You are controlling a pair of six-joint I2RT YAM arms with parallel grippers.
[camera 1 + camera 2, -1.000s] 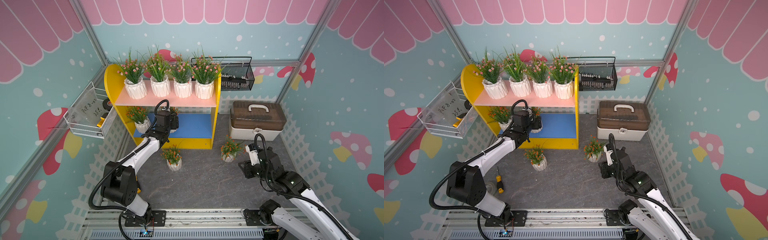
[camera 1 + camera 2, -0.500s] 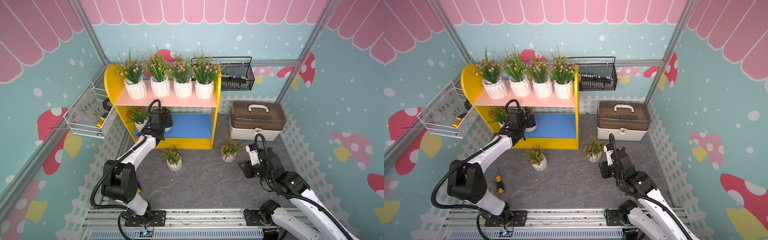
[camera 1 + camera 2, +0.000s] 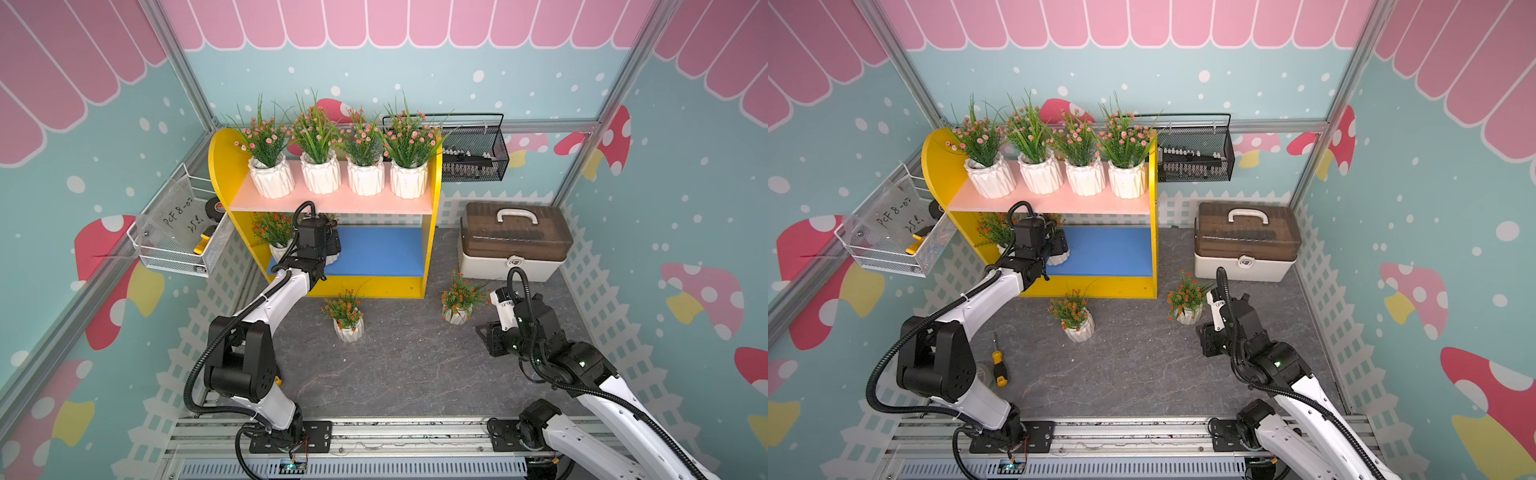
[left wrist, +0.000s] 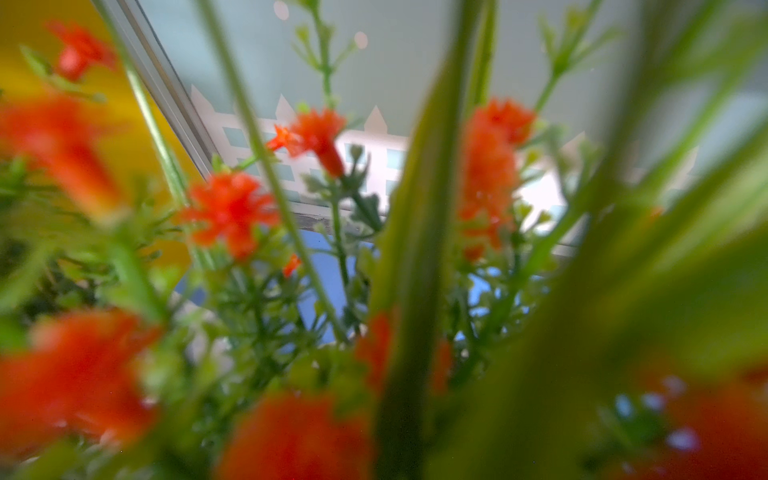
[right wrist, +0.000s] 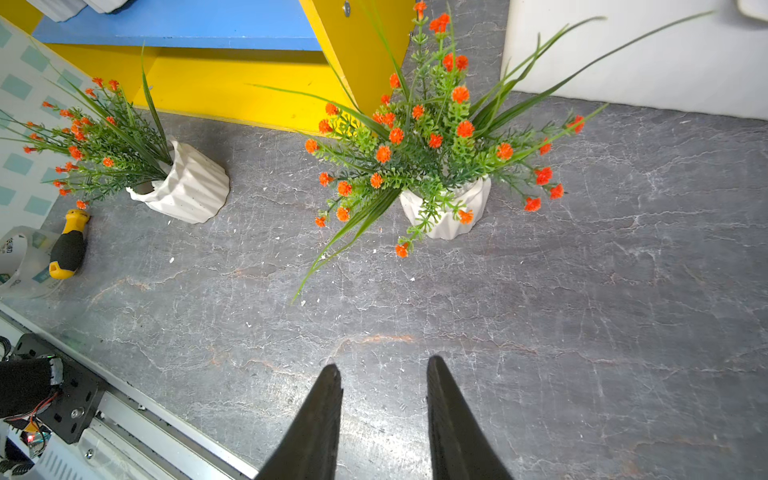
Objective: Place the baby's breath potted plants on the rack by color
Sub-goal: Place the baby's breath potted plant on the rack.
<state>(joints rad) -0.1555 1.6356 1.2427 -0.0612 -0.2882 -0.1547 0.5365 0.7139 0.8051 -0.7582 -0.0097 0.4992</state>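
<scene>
The rack (image 3: 332,204) stands at the back left and carries several pink-blossomed baby's breath potted plants (image 3: 272,178) on its pink upper board. An orange-red plant (image 3: 272,230) stands at the left end of the blue lower board. My left gripper (image 3: 330,249) reaches onto that board beside it, around a white pot (image 3: 1059,259). Orange blossoms (image 4: 316,133) fill the left wrist view and hide the jaws. Two orange-red plants stand on the floor, one (image 3: 347,318) before the rack and one (image 5: 444,166) to its right. My right gripper (image 5: 382,362) hangs open and empty short of that right one.
A brown-lidded white case (image 3: 513,243) sits at the back right, close to the right floor plant. A black mesh basket (image 3: 473,158) hangs on the back wall and a white wire basket (image 3: 183,243) on the left wall. A yellow-handled screwdriver (image 3: 998,368) and a tape roll (image 5: 16,257) lie front left.
My left gripper has slid a little to the left along the blue lower board, toward the orange-red plant standing there. The right arm has not moved.
</scene>
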